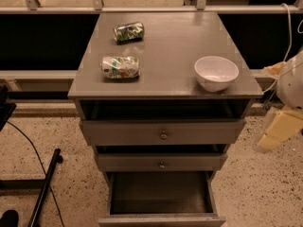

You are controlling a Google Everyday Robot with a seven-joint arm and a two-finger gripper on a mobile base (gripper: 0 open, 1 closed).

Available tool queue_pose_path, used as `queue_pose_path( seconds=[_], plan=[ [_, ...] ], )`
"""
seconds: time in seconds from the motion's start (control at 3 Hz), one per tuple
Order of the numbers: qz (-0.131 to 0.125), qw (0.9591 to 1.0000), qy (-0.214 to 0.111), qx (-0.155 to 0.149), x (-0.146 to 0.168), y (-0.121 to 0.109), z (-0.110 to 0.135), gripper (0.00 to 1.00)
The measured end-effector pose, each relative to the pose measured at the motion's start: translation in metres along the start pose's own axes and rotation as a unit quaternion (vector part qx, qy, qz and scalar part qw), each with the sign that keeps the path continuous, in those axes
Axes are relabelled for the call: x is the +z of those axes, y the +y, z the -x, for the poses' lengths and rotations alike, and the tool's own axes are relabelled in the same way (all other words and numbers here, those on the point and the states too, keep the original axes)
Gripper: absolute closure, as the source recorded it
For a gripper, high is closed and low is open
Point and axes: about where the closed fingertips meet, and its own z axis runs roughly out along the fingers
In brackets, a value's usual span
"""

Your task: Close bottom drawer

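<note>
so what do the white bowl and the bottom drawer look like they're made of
The white bowl looks like glazed ceramic or hard plastic: smooth, with a soft sheen. The bottom drawer looks like matte grey painted metal or laminate, flat with thin straight edges; its tray is darker. The gripper hangs at the right edge, clear of the cabinet.

The bottom drawer point(161, 193) is seen pulled out at 6 o'clock, its flat front cropped by the lower edge so that only the top lip is shown. At 3 o'clock the gripper point(278, 130) is rendered as a pale, smeared shape beside the cabinet point(161, 134), and the arm point(292, 82) above it is cut by the right edge. The print on the nearer can point(121, 66) at 11 o'clock is left unreadable. A dark stand point(45, 188) at 8 o'clock is clipped by the lower edge.
</note>
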Motion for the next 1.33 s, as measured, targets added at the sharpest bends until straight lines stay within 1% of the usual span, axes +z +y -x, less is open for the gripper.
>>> queue_pose_path(
  seconds=[0.33, 0.67, 1.0, 1.33],
  plan=[
    [0.030, 0.9985, -0.041, -0.023, 0.034, 0.013, 0.010, 0.00],
    [0.062, 0.9900, -0.119, -0.041, 0.093, 0.056, 0.025, 0.00],
    [0.061, 0.9801, -0.185, -0.040, 0.148, 0.091, 0.030, 0.00],
    [0.021, 0.9778, -0.197, -0.067, 0.155, 0.079, 0.033, 0.00]
  ],
)
